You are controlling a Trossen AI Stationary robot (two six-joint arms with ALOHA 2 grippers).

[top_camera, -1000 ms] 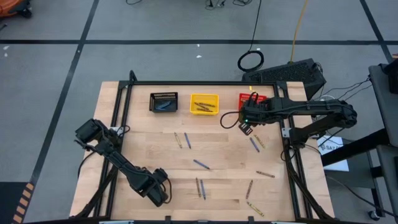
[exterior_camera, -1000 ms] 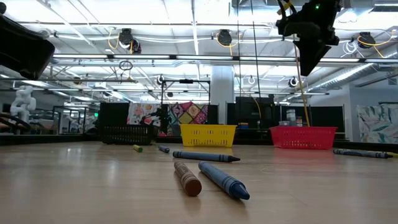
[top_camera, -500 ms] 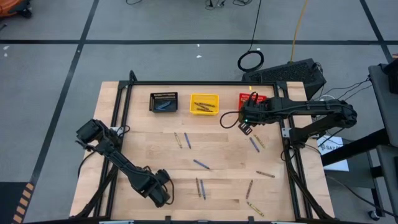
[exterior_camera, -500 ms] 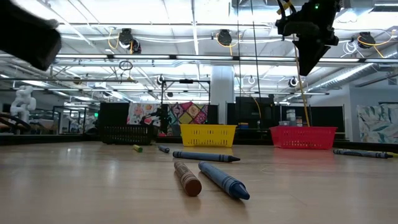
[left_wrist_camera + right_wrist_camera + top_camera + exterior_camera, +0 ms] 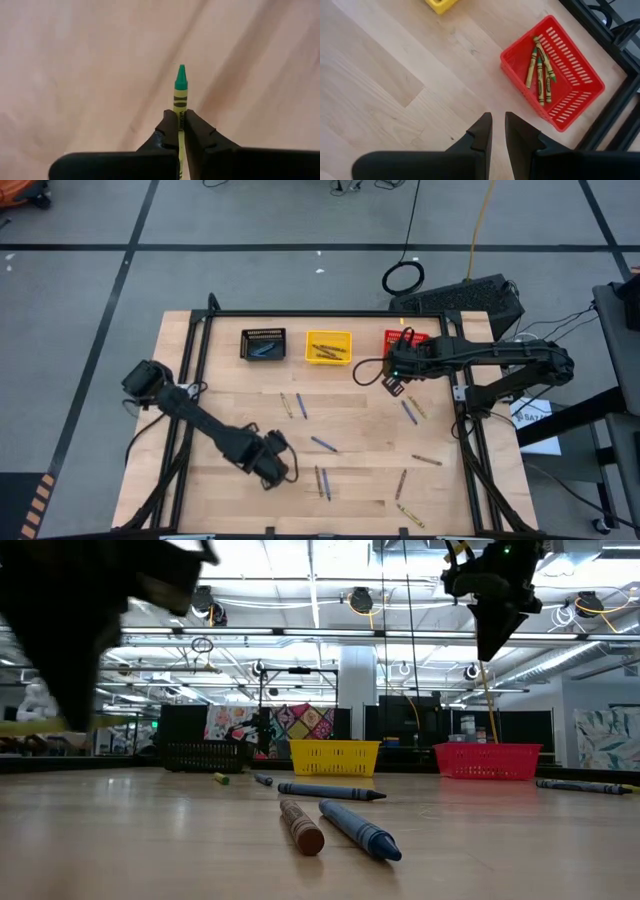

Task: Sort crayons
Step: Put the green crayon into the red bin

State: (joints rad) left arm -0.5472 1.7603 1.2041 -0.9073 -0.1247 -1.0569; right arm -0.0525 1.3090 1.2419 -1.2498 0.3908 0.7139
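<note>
Blue, olive and brown crayons lie scattered on the wooden table, among them a blue one [image 5: 322, 444] and a brown and blue pair [image 5: 322, 480] [image 5: 300, 827]. My left gripper [image 5: 272, 466] hangs over the near left part of the table, shut on an olive crayon with a green tip [image 5: 180, 92]. My right gripper [image 5: 393, 386] waits higher up, beside the red bin [image 5: 405, 340]. Its fingers [image 5: 499, 120] are slightly apart, with nothing between them. My left gripper pinches the olive crayon's shaft [image 5: 179, 119] between its two fingers, which come from above and point down. The green-tipped end [image 5: 181, 72] sticks out past the fingers to one side. The crayon lies about level, clear of the table.
Along the far edge stand a black bin [image 5: 264, 343] with blue crayons, a yellow bin [image 5: 328, 346] and the red bin [image 5: 552, 75] with olive crayons. More loose crayons lie at the right [image 5: 410, 412] and near right [image 5: 410, 515]. A black frame rims the table.
My left gripper has risen and moved from the near left corner toward the right and far edges, its wrist rolling; in the low view it has swung into sight at the left. The right arm has kept still.
</note>
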